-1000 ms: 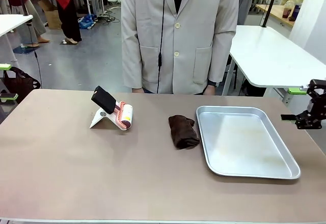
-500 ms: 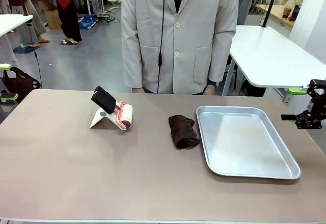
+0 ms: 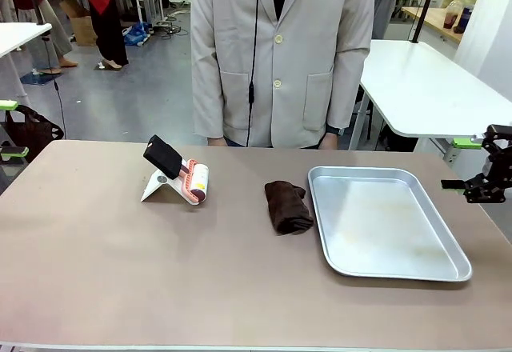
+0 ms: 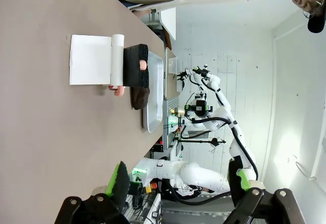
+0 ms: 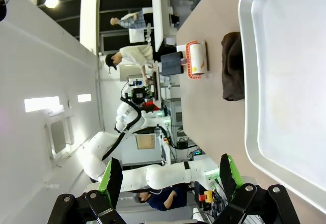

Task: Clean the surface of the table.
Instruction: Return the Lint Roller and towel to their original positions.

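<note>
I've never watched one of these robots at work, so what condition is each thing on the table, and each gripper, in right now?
Lint roller: lying on its white stand.
Brown cloth: crumpled, beside the tray.
Metal tray: empty, flat on the table.
Left gripper: open, holding nothing.
Right gripper: open, holding nothing.

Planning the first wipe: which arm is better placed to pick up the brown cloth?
Probably the right. The cloth lies right of the table's middle, beside the tray, nearer the open right gripper. The open left gripper sits beyond the lint roller.

The table ends just above the front view's bottom edge.
</note>
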